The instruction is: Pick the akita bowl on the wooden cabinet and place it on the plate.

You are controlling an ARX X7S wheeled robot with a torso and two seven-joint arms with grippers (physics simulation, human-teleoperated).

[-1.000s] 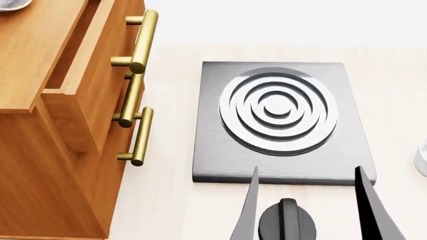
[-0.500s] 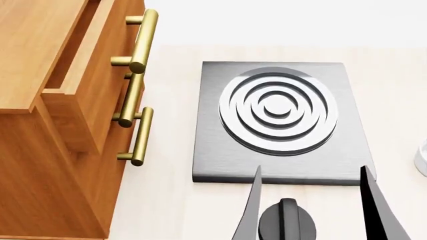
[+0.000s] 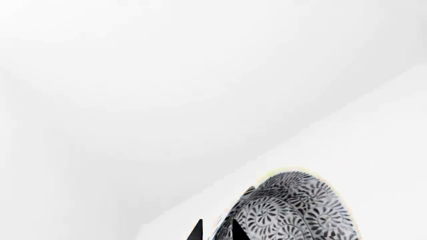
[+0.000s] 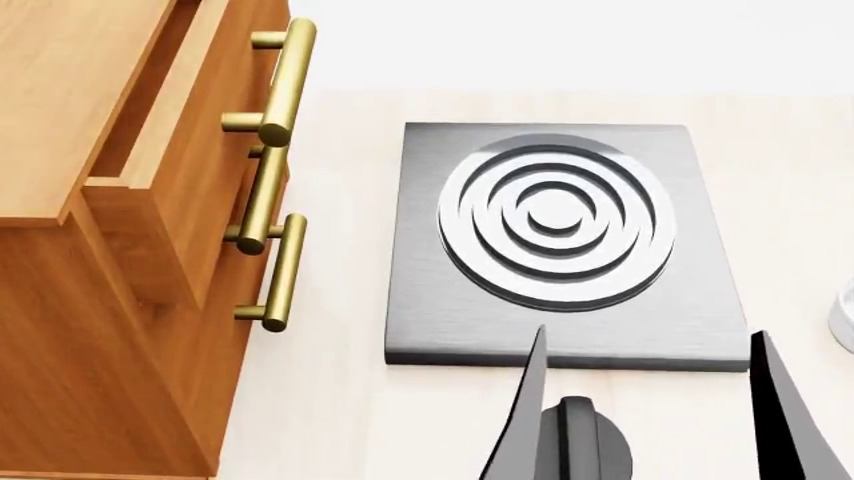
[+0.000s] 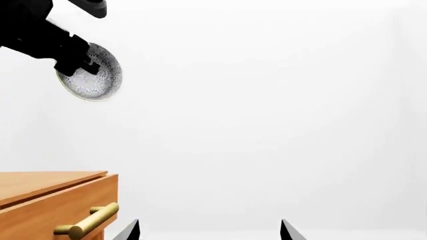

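The akita bowl (image 5: 93, 75) hangs in the air, high above the wooden cabinet (image 5: 47, 200), tilted on its side. My left gripper (image 5: 81, 62) is shut on its rim. In the left wrist view the patterned bowl (image 3: 293, 210) sits against one dark fingertip, with my left gripper (image 3: 217, 231) pinching its edge. In the head view the cabinet (image 4: 80, 150) fills the left side, and the bowl is out of that view. My right gripper (image 4: 654, 400) stands open over the counter, holding nothing. The plate is out of view.
A grey slab with raised concentric rings (image 4: 567, 240) lies on the pale counter right of the cabinet. A black knob (image 4: 574, 440) sits between my right fingers. Brass bar handles (image 4: 274, 90) stick out from the drawers. A white object (image 4: 843, 320) shows at the right edge.
The bowl's edge, at the cabinet top's far left corner one second ago, has left the head view. My right gripper's fingers have drifted slightly right in that view.
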